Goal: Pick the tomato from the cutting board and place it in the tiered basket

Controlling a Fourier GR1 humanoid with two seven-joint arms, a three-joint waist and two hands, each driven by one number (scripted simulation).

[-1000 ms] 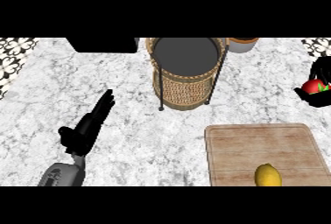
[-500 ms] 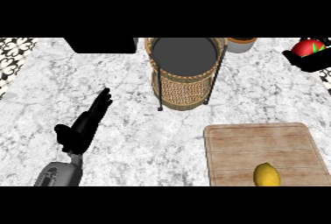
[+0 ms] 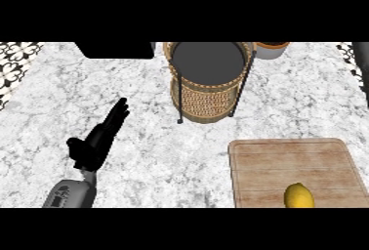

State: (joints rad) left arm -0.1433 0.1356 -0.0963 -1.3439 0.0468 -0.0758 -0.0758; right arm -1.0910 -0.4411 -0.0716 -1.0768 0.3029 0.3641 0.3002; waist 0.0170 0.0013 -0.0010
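Note:
The tiered wicker basket (image 3: 209, 100) stands at the top centre of the marble counter, its dark top tray (image 3: 209, 61) bare. A wooden cutting board (image 3: 296, 171) lies at the lower right with a yellow lemon (image 3: 298, 196) on its near edge. No tomato shows anywhere in the head view. My left hand (image 3: 97, 141) rests at the lower left with its fingers straight, pointing up and to the right, well left of the basket. My right hand is outside the view.
A black box-like object (image 3: 115, 49) sits at the top left of the counter. A grey cup with an orange rim (image 3: 272, 49) stands right of the basket's top. A dark strip (image 3: 360, 63) runs along the right edge.
My right hand, curled round the tomato, rose along the right edge from mid-height to the top corner and has left the view. The left hand stayed still.

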